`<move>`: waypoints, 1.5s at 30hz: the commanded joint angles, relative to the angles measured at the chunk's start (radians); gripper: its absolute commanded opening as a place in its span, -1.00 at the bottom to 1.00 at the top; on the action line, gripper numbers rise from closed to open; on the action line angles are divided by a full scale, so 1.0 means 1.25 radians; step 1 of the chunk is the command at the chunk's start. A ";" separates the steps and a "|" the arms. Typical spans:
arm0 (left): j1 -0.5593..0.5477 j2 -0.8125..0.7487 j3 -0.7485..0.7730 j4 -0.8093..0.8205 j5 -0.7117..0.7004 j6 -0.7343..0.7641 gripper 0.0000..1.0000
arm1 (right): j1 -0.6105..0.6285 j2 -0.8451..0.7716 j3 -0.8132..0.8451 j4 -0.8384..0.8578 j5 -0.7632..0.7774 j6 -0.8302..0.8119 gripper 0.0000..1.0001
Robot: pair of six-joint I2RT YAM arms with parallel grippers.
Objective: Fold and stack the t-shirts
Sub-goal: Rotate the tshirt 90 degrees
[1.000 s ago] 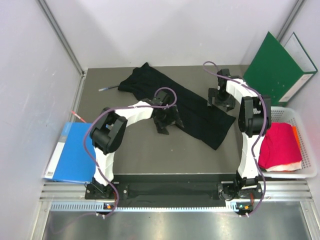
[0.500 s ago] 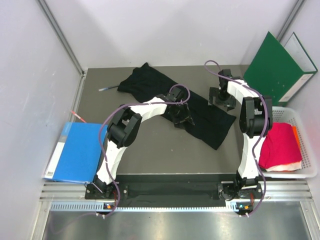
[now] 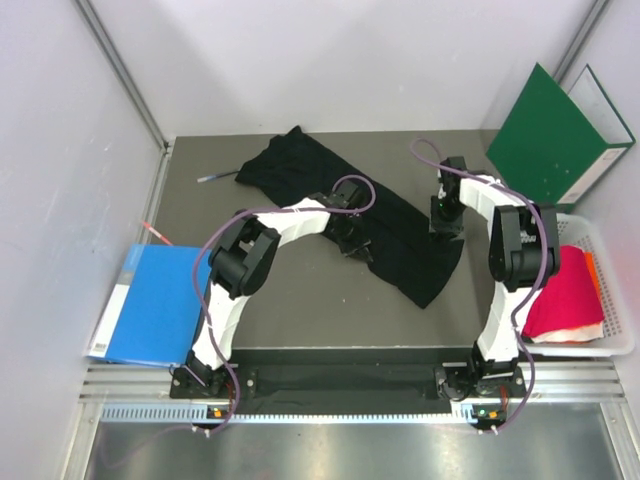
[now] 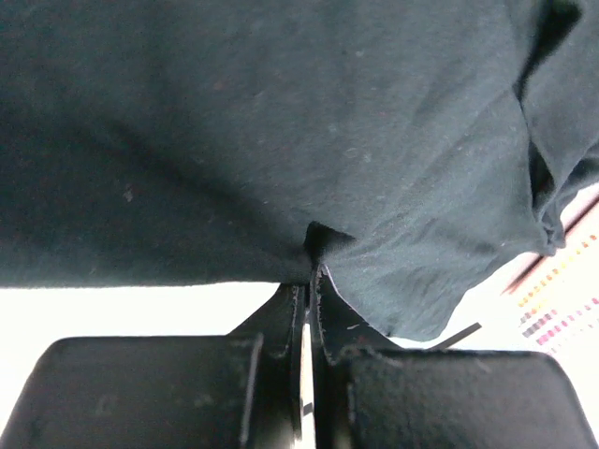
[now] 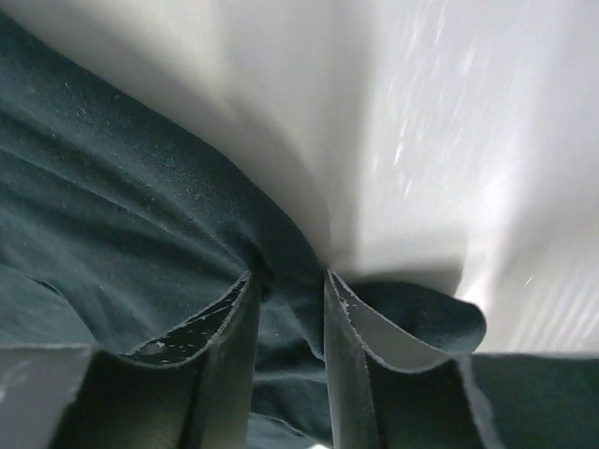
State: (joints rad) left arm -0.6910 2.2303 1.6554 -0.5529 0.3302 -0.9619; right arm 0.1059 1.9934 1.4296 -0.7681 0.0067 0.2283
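Black t-shirt (image 3: 400, 215) lies spread in a long diagonal band across the grey counter (image 3: 300, 300), running from the far left-centre down toward the near right, wrinkled and uneven at both ends. A green folder (image 3: 545, 135) leans upright in the far right corner. A blue folder (image 3: 155, 305) lies flat at the counter's near left corner. At the right side sits a white basket (image 3: 618, 320), and in it a folded magenta-red t-shirt (image 3: 572, 295), with a strip of white cloth at its near edge and a sliver of orange at its far right.

Both arms reach over the black shirt. The left pincer (image 3: 352, 243) sits at the shirt's near long edge about midway along; in the left wrist view its jaws are pressed together (image 4: 309, 281) on a small pinch of that dark hem. The right pincer (image 3: 445, 218) sits at the shirt's right edge; in the right wrist view its jaws stand narrowly apart (image 5: 290, 281) with a fold of the black cloth lying between them.

A thin pen (image 3: 215, 177) lies on the counter just left of the shirt's far end.
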 commanded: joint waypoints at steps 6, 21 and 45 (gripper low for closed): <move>0.003 -0.091 -0.166 -0.225 -0.125 0.101 -0.79 | 0.042 -0.112 -0.157 -0.084 -0.064 0.009 -0.38; 0.203 -0.239 -0.040 -0.359 -0.372 0.222 0.68 | 0.112 -0.213 -0.228 -0.127 -0.119 0.036 -0.35; 0.377 0.163 0.364 -0.268 -0.349 0.189 0.69 | 0.148 -0.255 -0.282 -0.155 -0.165 0.025 -0.62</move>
State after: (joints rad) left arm -0.2276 2.3493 2.0327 -0.9165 -0.1276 -0.6895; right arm 0.2787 1.7351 1.1057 -0.9165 -0.1894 0.2634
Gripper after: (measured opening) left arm 0.844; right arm 0.216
